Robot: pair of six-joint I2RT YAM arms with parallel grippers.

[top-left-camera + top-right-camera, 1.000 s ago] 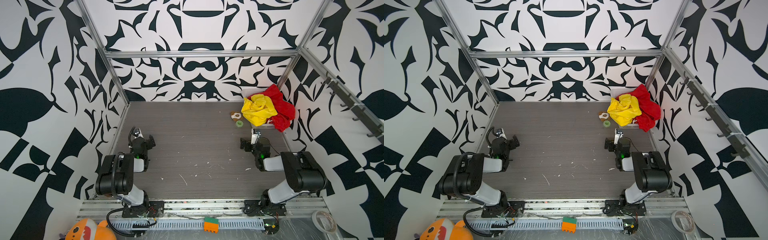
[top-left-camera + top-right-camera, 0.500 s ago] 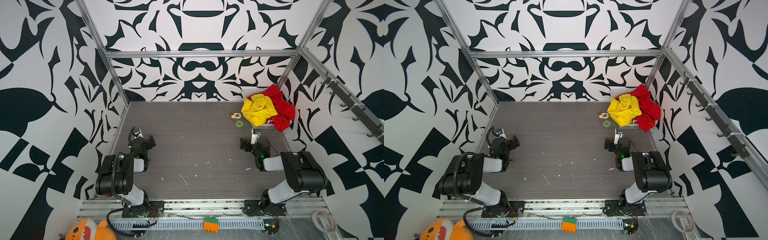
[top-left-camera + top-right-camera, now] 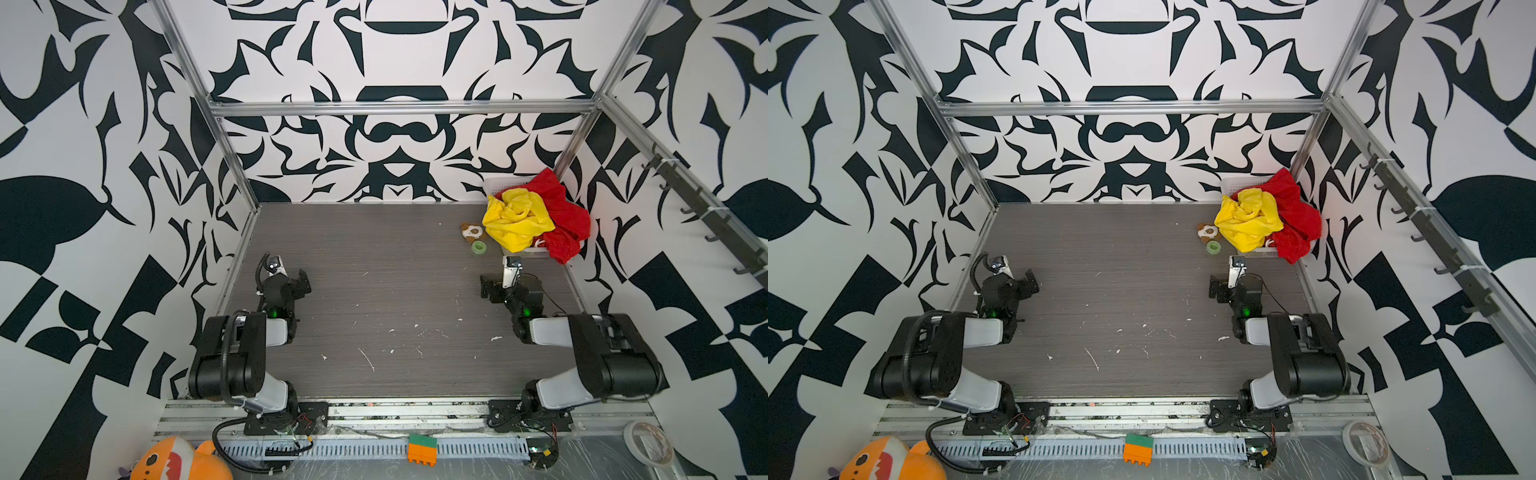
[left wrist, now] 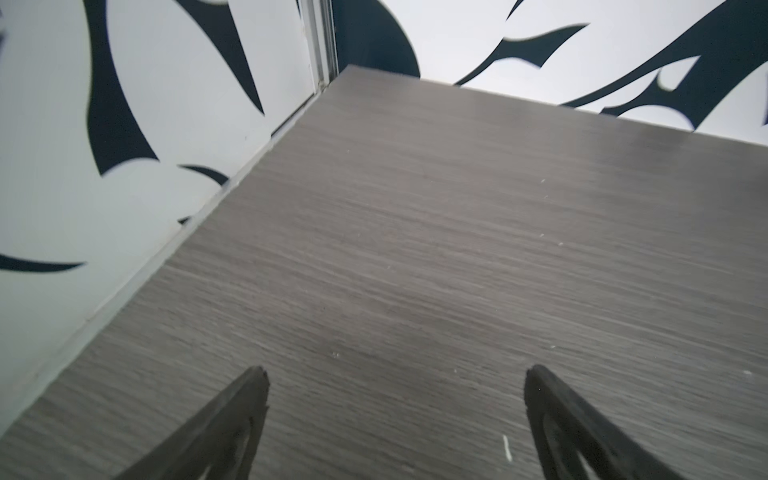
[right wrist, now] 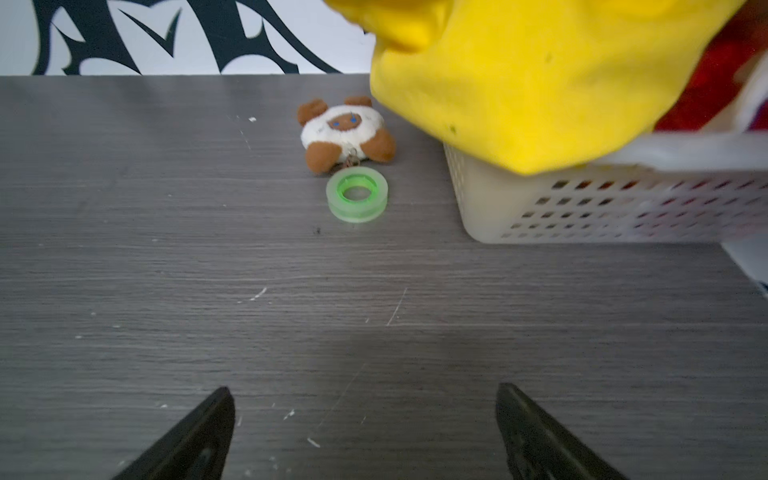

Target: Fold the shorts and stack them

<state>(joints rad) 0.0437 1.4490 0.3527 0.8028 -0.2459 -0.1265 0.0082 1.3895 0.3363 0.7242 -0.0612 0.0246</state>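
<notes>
The yellow shorts (image 3: 515, 222) and red shorts (image 3: 567, 216) are heaped, crumpled, in the basket (image 5: 582, 208) at the bench's (image 3: 374, 291) far right corner. They are nearest the right claw (image 5: 363, 388), held spread and empty. The left claw (image 4: 395, 370), also spread, is kept well apart.

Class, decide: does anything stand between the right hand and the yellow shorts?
Nothing visible does: only bare table separates the open right hand from the yellow shorts draped over the basket rim. The plush toy and tape roll lie aside.
</notes>
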